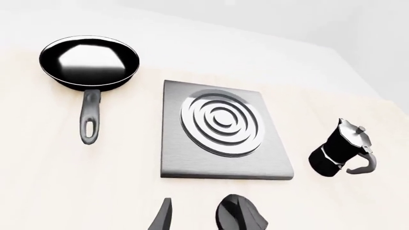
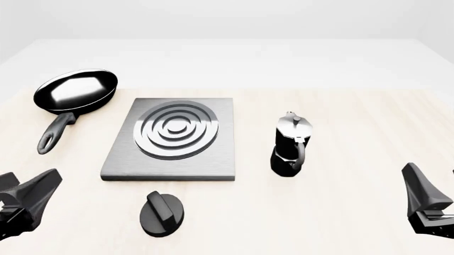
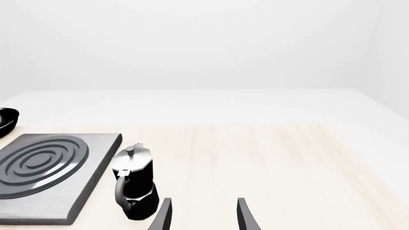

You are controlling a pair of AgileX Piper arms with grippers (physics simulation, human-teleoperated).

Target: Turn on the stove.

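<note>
Stove (image 2: 120,159): a flat square grey slab is laid on the pale wooden counter (image 2: 354,122), left of centre in the front view; raised concentric silver rings (image 2: 174,130) are carried on its top.
Knob (image 2: 161,212): a round black ridged part is set apart from the slab, just beside its near edge; nothing is touching it.
Frying pan (image 2: 74,90): placed left of and beyond the slab, with the handle pointed toward the near side.
Moka pot (image 2: 289,146): stood upright, near the slab's right edge.
Left hand (image 2: 25,204): held low at the near left, well apart from the knob; fingers are parted and nothing is gripped.
Right hand (image 3: 203,215): held at the near right; fingers are spread apart and nothing is gripped.
</note>
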